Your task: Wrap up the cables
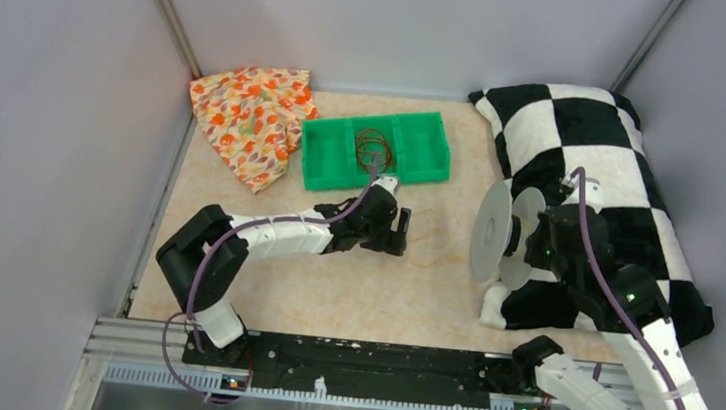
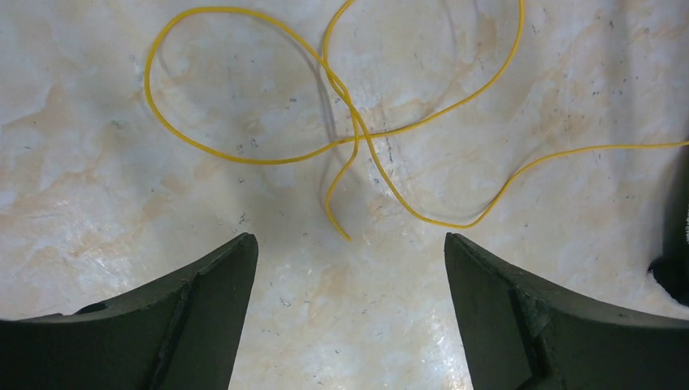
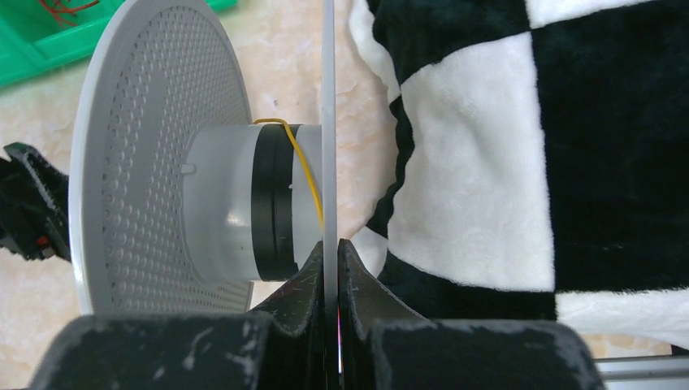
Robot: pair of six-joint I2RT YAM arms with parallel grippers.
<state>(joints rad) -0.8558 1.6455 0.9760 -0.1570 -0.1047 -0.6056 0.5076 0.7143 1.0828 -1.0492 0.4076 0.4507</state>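
cables: thin yellow wire, loose loops on table below your left gripper; one strand on spool hub
handling: likely feather-light, floppy, springy; pinch the free end
left gripper: fingers spread wide, empty
right gripper: clamped on spool flange

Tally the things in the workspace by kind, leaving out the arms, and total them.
Cloths: 2, floral cloth and checkered blanket
Wires: 2, yellow wire and reddish coil
Trays: 1, green tray
Spools: 1, grey spool
Total: 6
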